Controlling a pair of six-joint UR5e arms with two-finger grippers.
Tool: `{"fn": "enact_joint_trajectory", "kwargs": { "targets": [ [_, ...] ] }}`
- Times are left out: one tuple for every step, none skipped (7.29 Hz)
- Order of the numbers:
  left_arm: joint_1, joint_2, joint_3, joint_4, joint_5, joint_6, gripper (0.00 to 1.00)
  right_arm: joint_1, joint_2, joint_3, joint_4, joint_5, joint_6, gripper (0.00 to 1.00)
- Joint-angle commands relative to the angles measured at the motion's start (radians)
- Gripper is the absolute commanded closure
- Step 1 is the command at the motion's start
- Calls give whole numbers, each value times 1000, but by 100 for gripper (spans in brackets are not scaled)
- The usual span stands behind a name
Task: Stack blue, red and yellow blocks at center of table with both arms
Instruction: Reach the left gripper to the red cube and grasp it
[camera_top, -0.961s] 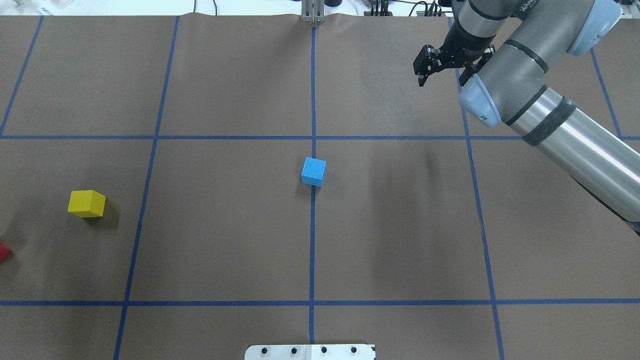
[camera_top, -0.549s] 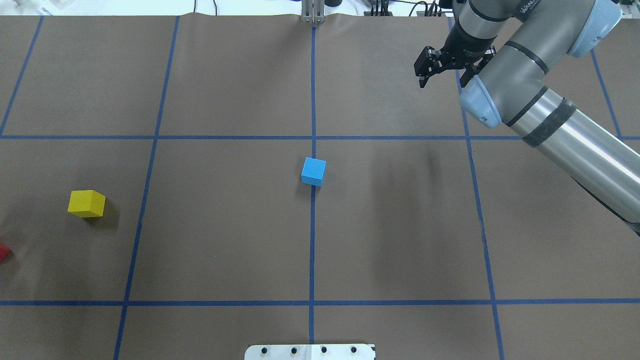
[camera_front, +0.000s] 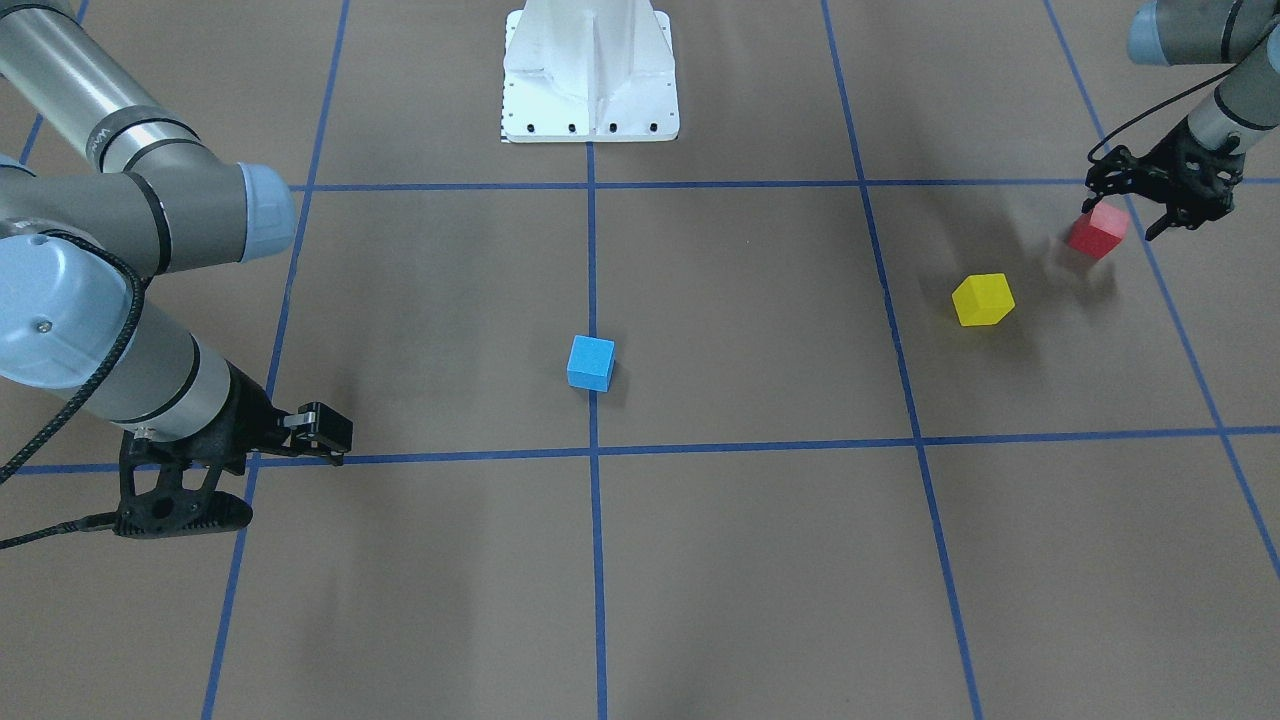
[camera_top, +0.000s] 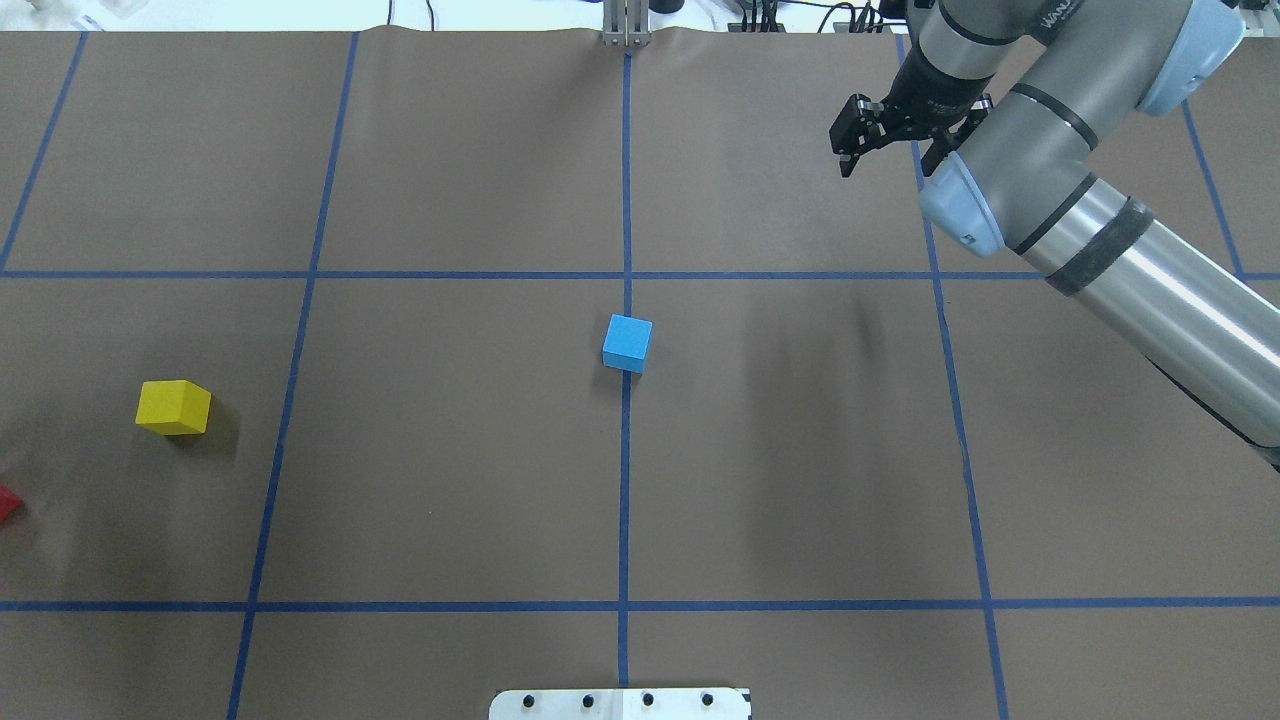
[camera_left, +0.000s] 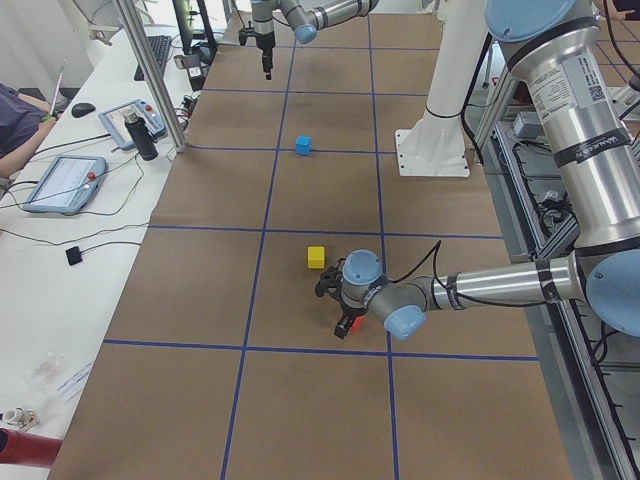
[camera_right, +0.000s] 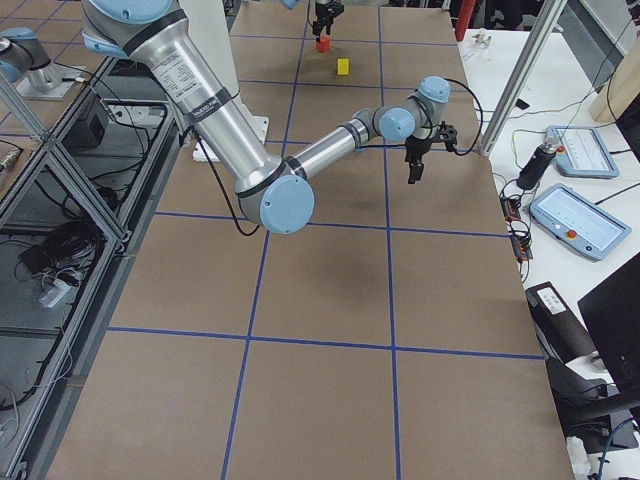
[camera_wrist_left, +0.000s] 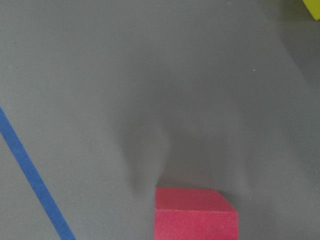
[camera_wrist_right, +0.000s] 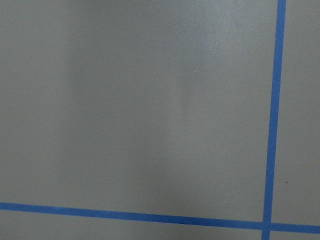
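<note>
- The left gripper (camera_front: 1128, 212) hovers with its jaws apart over the red block (camera_front: 1097, 231), which sits at its fingertips. I cannot tell whether they touch it.
- The yellow block (camera_front: 983, 299) lies near that gripper on the centre-ward side, square to the tape lines (camera_top: 625, 500).
- The right gripper (camera_top: 885, 168) is spread wide and empty, close to the far edge of the paper (camera_top: 800, 450).
- Only paper lies between it and the blue block (camera_top: 627, 343), well apart.
- The blocks are cubes with no long axis, and the blue block is slightly turned.
</note>
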Motion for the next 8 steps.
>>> {"fn": "enact_joint_trajectory", "kwargs": {
  "targets": [
    [2,-2,5,1,0,-10,35,0,-3,-2,0,0,0,1],
    [2,-2,5,0,0,-10,66,0,-3,0,0,0,0,1],
    [2,0,3,0,0,-10,100,0,-4,0,0,0,0,1],
    [-1,3,-4,0,-2,-11,100,0,-3,0,0,0,1,1],
    [-5,1,-20,7,-14,-11,100,0,-1,2,2,0,3,1],
    [-9,-7,-97,127,-31,-11,100,0,-1,6,2,0,4,1],
    [-9,-35,-236,350,-29,-11,100,0,-1,9,0,0,6,1],
    [-11,-110,-359,602,-29,-8,100,0,-3,8,2,1,1,1]
  ]
}}
